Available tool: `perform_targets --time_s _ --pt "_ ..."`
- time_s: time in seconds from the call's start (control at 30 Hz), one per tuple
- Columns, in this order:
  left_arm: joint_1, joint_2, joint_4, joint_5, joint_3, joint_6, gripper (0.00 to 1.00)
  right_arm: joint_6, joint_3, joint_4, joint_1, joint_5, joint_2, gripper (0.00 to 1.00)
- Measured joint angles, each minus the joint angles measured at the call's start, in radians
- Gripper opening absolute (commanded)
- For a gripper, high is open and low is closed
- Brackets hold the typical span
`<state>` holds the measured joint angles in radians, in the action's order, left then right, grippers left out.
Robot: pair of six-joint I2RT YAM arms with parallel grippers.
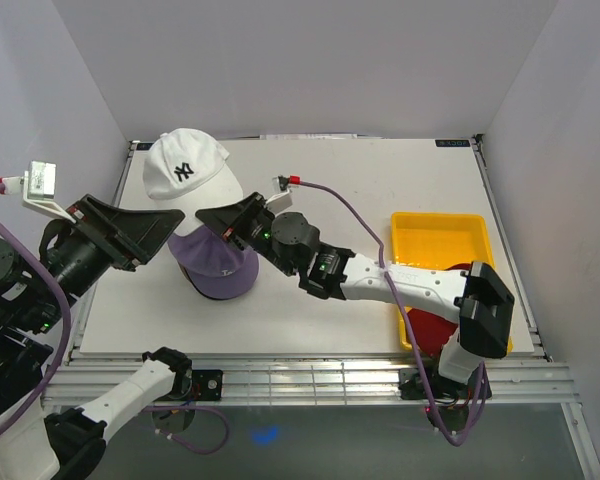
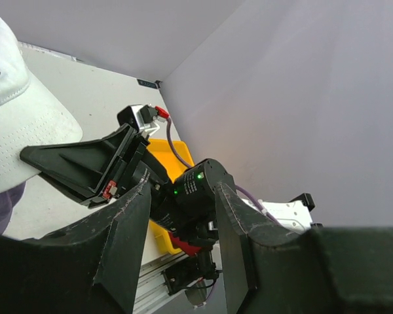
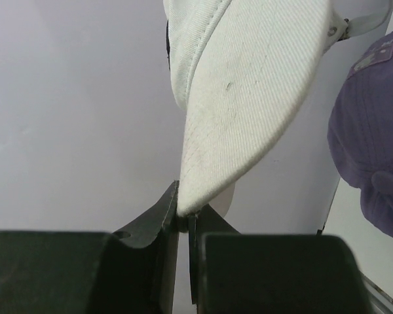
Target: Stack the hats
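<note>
The right gripper (image 3: 183, 219) is clenched on the very edge of the brim of the white cap (image 1: 185, 170), its two fingers pressed together with only the fabric between them. From that pinch the brim rises up and away from the fingertips, and the crown with its dark NY logo sits beyond them on the far side. The lavender cap (image 1: 220, 272) rests on the table (image 1: 400, 180) just below and to the near side of the right gripper's tips; in the right wrist view it lies off to the right of the fingers, apart from the white brim. The left gripper (image 2: 182, 190) faces the right one tip to tip, its fingers about half open and holding nothing, with the white cap up and to its left. Well behind the right gripper, back along its arm, a dark red cap (image 1: 432, 325) lies in the yellow tray (image 1: 435, 222).
</note>
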<state>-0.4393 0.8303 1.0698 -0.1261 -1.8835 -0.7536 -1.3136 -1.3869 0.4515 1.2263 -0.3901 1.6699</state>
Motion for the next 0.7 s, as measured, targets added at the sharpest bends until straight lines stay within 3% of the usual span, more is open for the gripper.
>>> perform_targets --time_s 0.7 --pt "-0.003 0.002 0.001 0.034 0.005 0.011 0.54 -0.063 0.336 0.238 0.013 0.044 -0.130 0.08"
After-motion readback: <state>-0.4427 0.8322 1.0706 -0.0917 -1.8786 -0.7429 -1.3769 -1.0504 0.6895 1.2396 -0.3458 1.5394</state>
